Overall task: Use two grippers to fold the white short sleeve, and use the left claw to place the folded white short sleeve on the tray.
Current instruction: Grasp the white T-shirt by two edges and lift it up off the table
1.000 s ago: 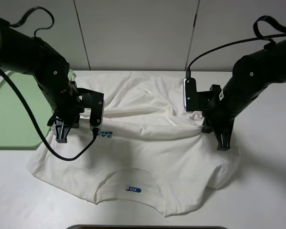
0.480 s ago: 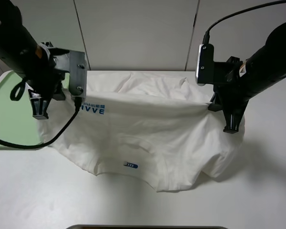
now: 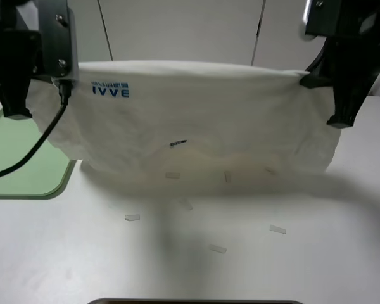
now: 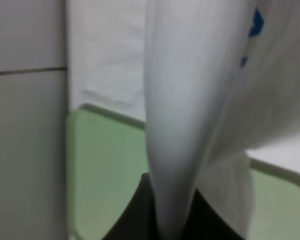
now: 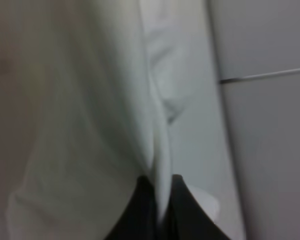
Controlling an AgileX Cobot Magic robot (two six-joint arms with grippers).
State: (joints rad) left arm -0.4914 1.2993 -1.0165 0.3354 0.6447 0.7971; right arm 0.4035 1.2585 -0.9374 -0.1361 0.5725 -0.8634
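Left claw [image 3: 16, 107], upper left of frame, is clamped on the shirt [image 3: 196, 120]. Wrist cam shows cloth nipped tight btw its black fingers [image 4: 132, 217]. Right claw [image 3: 339, 117], upper right, same story: a fold of white fabric pinched btw its fingers [image 5: 190, 220].

Both arms are up high and well apart, so the top edge runs taut across the frame and the rest hangs like a curtain, blue print near the upper-left corner. Held that way, the cloth hangs down with some wrinkles, which is prob. the setup for laying it over into a fold. The lower edge sags near the table [image 3: 253, 272]; touching or not, can't tell.

Tray [image 3: 19, 171] sits at the left edge, just beside the shirt's hanging left corner, on the left arm's side for the drop-off. Tape strips [image 3: 132, 218] dot the table in the lower middle.

Fold isn't made yet, I'd say.
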